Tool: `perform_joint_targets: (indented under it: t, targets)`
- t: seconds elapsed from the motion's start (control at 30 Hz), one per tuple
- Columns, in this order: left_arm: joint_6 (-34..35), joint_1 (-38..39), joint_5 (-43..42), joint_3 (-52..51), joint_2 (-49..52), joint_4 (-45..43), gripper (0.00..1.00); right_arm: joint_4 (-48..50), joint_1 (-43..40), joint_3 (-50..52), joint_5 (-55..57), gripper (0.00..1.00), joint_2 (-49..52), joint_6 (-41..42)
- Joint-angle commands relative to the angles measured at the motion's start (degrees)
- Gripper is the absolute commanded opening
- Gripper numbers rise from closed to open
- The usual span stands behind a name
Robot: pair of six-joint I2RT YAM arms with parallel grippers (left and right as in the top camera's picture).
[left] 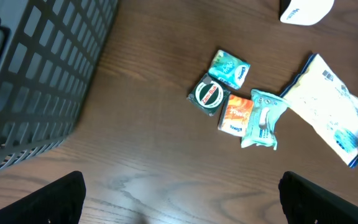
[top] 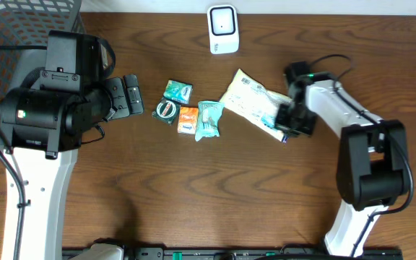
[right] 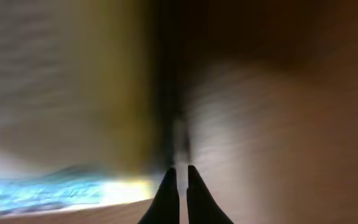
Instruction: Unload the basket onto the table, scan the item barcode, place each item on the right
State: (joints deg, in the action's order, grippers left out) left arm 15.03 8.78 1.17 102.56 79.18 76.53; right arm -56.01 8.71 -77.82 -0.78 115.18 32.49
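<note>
Dark wood table [top: 193, 188]; white packet [top: 255, 105] right of centre, its lower-right end pinched in the closed right gripper [top: 290, 121]; left gripper [left: 185, 202] fingers spread wide, well apart from packet

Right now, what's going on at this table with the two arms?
The right end effector is shut on one end of a white packet, which sits apart from the barcode scanner at the table's far edge. The left end effector hangs open beside four small items, touching none. No scan looks underway yet.
</note>
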Motion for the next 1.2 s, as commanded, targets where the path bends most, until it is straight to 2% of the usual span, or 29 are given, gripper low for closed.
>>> perform_joint_targets:
  t: [0.0, 0.07, 0.17, 0.27, 0.33, 0.47, 0.5, 0.57, 0.77, 0.87, 0.97, 1.07, 1.17]
  targets:
    - [0.3, -0.2, -0.4, -0.3, -0.1, 0.2, 0.98, -2.1, -5.1, -1.5, 8.6, 0.01, -3.6, -2.7]
    - [0.3, -0.2, -0.4, -0.3, -0.1, 0.2, 0.98, -3.6, -7.5, -3.3, 5.8, 0.01, -4.9, -4.2]
    - [0.3, -0.2, -0.4, -0.3, -0.1, 0.2, 0.98, -3.2, -9.9, -6.3, -8.7, 0.01, -7.7, -9.9]
    - [0.3, -0.2, -0.4, -0.3, -0.1, 0.2, 0.98, 2.3, -9.7, -6.8, -25.8, 0.01, -10.4, -15.0]
    - [0.3, -0.2, -0.4, -0.3, -0.1, 0.2, 0.98, 7.0, -8.2, -6.8, -31.1, 0.01, -11.0, -15.2]
    - [0.3, -0.2, -0.4, -0.3, -0.1, 0.2, 0.98, 17.2, -2.9, -6.8, -28.2, 0.02, -10.1, -14.1]
    - [0.3, -0.2, -0.4, -0.3, -0.1, 0.2, 0.98, 19.7, -1.0, -6.8, -25.8, 0.11, -9.6, -12.5]
    - [0.3, -0.2, -0.4, -0.3, -0.1, 0.2, 0.98, 24.3, 2.5, -6.8, -20.2, 0.19, -8.1, -8.9]
    - [0.3, -0.2, -0.4, -0.3, -0.1, 0.2, 0.98, 38.0, 10.3, -6.8, -12.6, 0.29, -2.5, -4.2]
    - [0.3, -0.2, -0.4, -0.3, -0.1, 0.2, 0.98, 46.0, 12.7, -6.8, -12.4, 0.29, 1.6, -2.8]
    - [0.3, -0.2, -0.4, -0.3, -0.1, 0.2, 0.98, 48.1, 13.2, -6.8, -12.4, 0.28, 4.5, -1.6]
    - [0.3, -0.2, -0.4, -0.3, -0.1, 0.2, 0.98, 45.3, 13.1, -6.8, -12.4, 0.25, 7.7, -1.4]
    - [0.3, -0.2, -0.4, -0.3, -0.1, 0.2, 0.98, 40.3, 12.9, -6.8, -11.5, 0.18, 9.4, -6.3]
